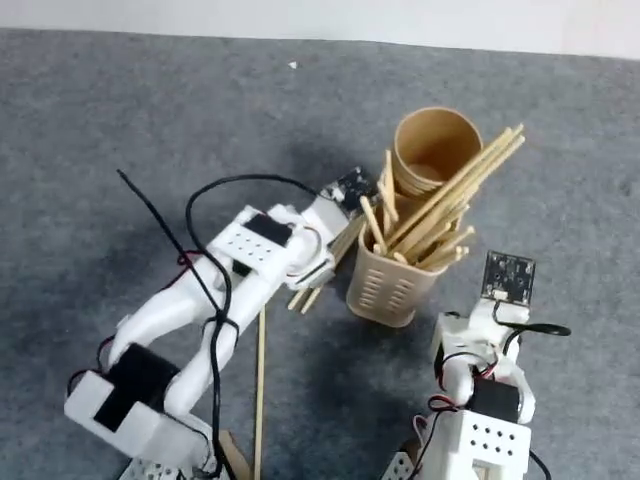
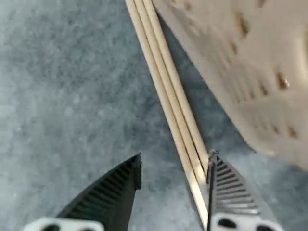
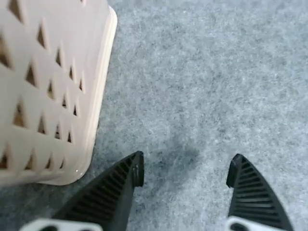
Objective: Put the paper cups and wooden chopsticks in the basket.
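Observation:
A beige basket (image 1: 385,285) stands on the grey carpet, holding several wooden chopsticks (image 1: 450,205) and a brown paper cup stack (image 1: 435,150) that lean out of its top. Three chopsticks (image 2: 168,91) lie on the carpet against the basket wall (image 2: 250,72). My left gripper (image 2: 173,168) is open over their near ends; the sticks run close to one finger (image 2: 226,187). One more chopstick (image 1: 260,390) lies alone beside the left arm (image 1: 250,260). My right gripper (image 3: 185,163) hangs open over bare carpet beside the basket (image 3: 53,91), holding nothing.
The right arm (image 1: 490,330) stands just in front of the basket, on its right. A black cable (image 1: 190,230) loops over the left arm. Open carpet stretches to the far left and far right.

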{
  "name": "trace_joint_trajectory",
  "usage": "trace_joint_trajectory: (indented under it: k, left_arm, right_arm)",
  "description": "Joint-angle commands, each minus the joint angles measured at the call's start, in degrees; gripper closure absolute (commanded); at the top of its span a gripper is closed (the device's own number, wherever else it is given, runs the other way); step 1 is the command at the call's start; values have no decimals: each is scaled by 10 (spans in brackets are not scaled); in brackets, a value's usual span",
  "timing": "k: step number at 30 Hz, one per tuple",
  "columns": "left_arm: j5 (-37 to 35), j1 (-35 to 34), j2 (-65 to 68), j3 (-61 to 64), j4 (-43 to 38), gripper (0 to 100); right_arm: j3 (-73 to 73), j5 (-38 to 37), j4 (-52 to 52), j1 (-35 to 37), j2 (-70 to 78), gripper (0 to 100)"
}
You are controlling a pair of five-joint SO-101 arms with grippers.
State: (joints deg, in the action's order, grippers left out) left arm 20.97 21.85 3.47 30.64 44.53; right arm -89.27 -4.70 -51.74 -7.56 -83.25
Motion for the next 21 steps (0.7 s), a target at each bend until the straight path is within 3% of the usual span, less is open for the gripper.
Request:
trace_joint_trajectory:
  k: [1,12,21]
  left_arm:
    - [1,2,70,-40,-1,761]
    - [-3,-3,92,-105,98,762]
    - [-21,-9,-47,-168,177,762]
  right_arm:
    - [2,4,7,6,-4,711]
    - [2,4,7,6,-4,711]
    - [2,4,7,6,-4,711]
